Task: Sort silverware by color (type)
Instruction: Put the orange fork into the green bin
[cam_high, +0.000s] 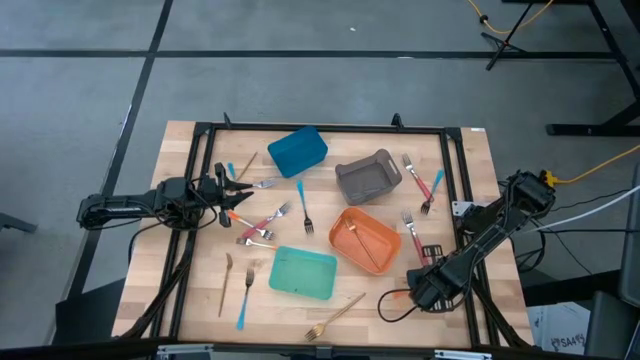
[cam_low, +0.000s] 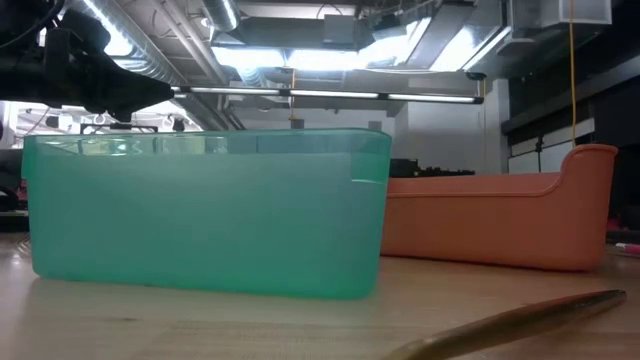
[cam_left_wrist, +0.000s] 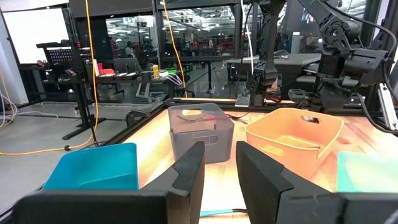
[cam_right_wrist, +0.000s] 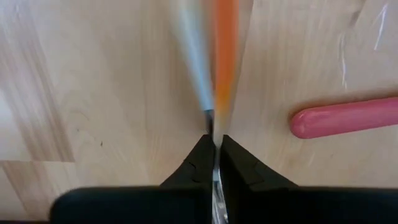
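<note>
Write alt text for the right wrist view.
The right gripper is shut on an orange-handled utensil, which points away from the camera over the wooden table. A pink handle lies on the wood off to one side.

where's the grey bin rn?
High view: the grey bin sits at the table's far middle, between the blue bin and the orange bin, a pink fork and a blue fork beside it.

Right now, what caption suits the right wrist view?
Right gripper shut on an orange-handled utensil, pink handle beside it.
</note>
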